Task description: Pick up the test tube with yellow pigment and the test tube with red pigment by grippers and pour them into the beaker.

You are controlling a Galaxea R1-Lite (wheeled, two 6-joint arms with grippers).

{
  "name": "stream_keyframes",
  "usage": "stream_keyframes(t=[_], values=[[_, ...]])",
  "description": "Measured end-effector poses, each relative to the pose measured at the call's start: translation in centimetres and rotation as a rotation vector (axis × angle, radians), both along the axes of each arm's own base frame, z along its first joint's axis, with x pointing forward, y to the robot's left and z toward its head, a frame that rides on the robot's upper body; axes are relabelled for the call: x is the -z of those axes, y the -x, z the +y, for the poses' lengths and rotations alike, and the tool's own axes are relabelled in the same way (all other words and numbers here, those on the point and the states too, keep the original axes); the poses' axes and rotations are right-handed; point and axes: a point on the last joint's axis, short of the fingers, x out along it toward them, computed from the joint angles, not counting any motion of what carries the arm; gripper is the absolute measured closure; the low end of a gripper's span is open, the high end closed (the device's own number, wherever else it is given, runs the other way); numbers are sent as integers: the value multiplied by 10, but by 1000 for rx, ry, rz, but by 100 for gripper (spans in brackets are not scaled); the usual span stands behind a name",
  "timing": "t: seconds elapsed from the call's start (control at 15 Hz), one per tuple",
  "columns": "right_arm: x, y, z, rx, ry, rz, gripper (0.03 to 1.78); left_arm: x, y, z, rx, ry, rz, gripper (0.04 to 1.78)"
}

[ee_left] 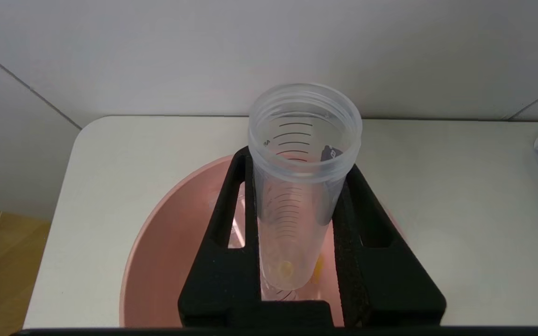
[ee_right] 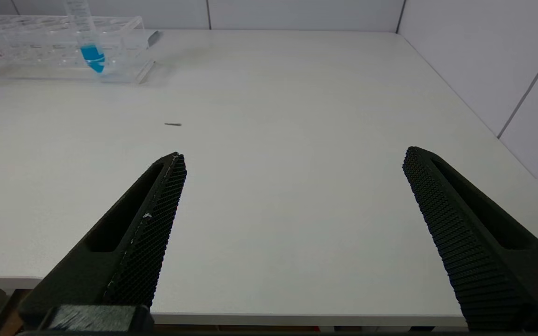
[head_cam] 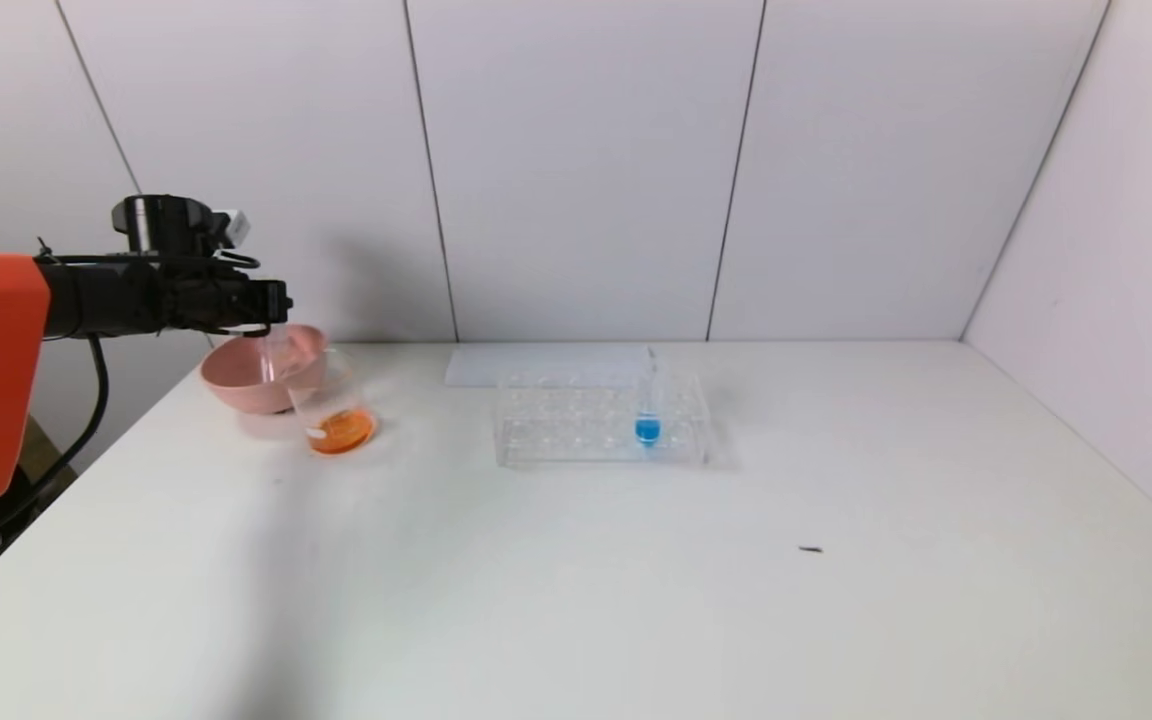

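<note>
Holding a drained test tube [ee_left: 297, 186], your left gripper [ee_left: 297, 224] is clamped on its clear wall, hanging over the pink bowl [head_cam: 236, 385] at the table's far left. Only a few yellow drops cling near the rounded bottom, so you are probably holding the test tube with yellow pigment, emptied. The beaker [head_cam: 334, 405] stands just beside the bowl, touching or nearly touching it, with orange liquid in its base, which suggests both pigments are already in. I cannot find the test tube with red pigment in any view. The step in hand looks like dropping this tube into the bowl.

To do it well:
1. Lower the tube closer to the bowl's floor before you release, so it does not bounce out or knock the beaker.
2. Keep the tube upright or tipped away from the beaker, since it is light and may roll.
3. Open the jaws slowly; the wet wall may stick to 1 pad.

Your right gripper [ee_right: 292, 186] waits with jaws wide apart, raised over the table's near right. The tube rack [head_cam: 601, 418] keeps just 1 blue tube [head_cam: 647, 425]; leave it alone.
</note>
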Motion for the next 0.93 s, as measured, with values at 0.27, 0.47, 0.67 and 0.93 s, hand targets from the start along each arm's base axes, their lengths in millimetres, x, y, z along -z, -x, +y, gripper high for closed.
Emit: stream_keyframes(t=[0.27, 0.47, 0.67, 0.93], values=[[0, 0, 0, 0, 0, 0, 11, 2, 0, 0, 0, 3, 8, 130], [0, 0, 0, 0, 0, 0, 11, 1, 1, 0, -2, 3, 5, 102], [0, 0, 0, 0, 0, 0, 11, -2, 2, 0, -1, 3, 1, 53], [0, 0, 0, 0, 0, 0, 11, -7, 5, -1, -1, 0, -4, 12]])
